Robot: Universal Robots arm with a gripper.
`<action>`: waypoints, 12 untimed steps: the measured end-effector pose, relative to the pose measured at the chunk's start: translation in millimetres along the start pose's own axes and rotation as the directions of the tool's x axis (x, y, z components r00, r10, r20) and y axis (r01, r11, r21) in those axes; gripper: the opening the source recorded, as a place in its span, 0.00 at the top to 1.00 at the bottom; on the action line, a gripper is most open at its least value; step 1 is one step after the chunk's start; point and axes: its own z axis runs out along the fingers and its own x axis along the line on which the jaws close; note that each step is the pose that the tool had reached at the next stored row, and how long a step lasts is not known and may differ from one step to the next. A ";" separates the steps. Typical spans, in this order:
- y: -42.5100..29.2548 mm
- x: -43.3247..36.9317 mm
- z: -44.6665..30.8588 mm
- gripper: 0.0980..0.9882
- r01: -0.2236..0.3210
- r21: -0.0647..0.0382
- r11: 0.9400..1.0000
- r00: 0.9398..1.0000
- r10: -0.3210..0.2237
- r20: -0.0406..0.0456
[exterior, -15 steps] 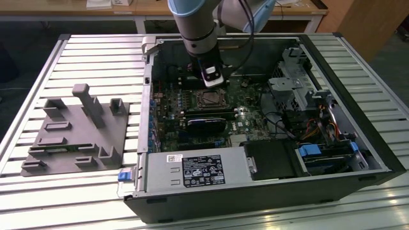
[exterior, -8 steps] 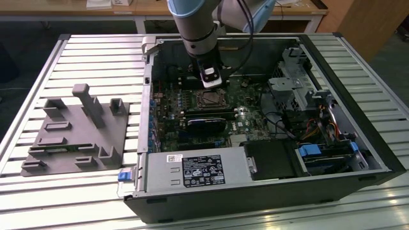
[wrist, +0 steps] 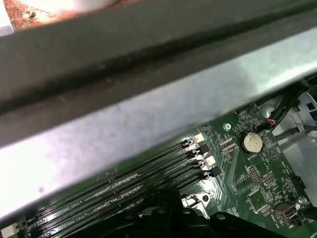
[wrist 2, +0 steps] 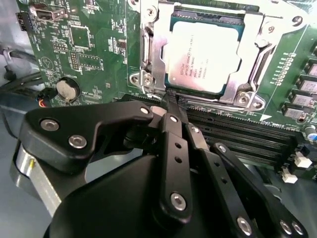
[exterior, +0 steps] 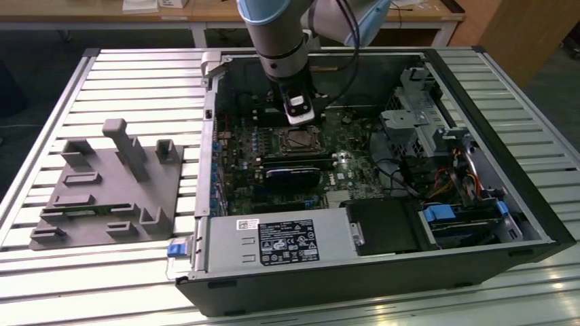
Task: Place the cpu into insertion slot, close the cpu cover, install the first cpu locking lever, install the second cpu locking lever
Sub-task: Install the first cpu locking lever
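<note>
Gripper (exterior: 300,117) hangs on the arm inside the open PC case (exterior: 363,282), which sits on the slatted table (exterior: 127,75). It is just on the far side of the socket and points down at the motherboard (wrist 2: 99,29). In the second wrist view its 2 black fingers (wrist 2: 174,129) are closed tip to tip. The tips are at the socket edge beside the RAM slots (wrist 2: 237,134); can't tell if they touch anything, but they pinch nothing.

The cpu (wrist 2: 203,57) lies flat in the socket, grey metal top up and sides square w/ the socket. It's roughly square, so no clear long axis. The cpu cover (wrist 2: 255,32) is folded down over it, w/ the silver frame around the chip's edges and the top showing thru the open middle.

A grey fixture (exterior: 109,183) sits on the table at the exterior view's left, close beside the case.
</note>
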 end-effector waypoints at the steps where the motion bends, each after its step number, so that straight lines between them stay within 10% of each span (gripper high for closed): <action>1: 0.3 -0.2 -1.0 0.99 0.000 0.000 1.000 1.000 0.000 0.000; 12: 4.7 -3.3 -17.1 0.99 0.000 0.000 1.000 1.000 0.000 0.000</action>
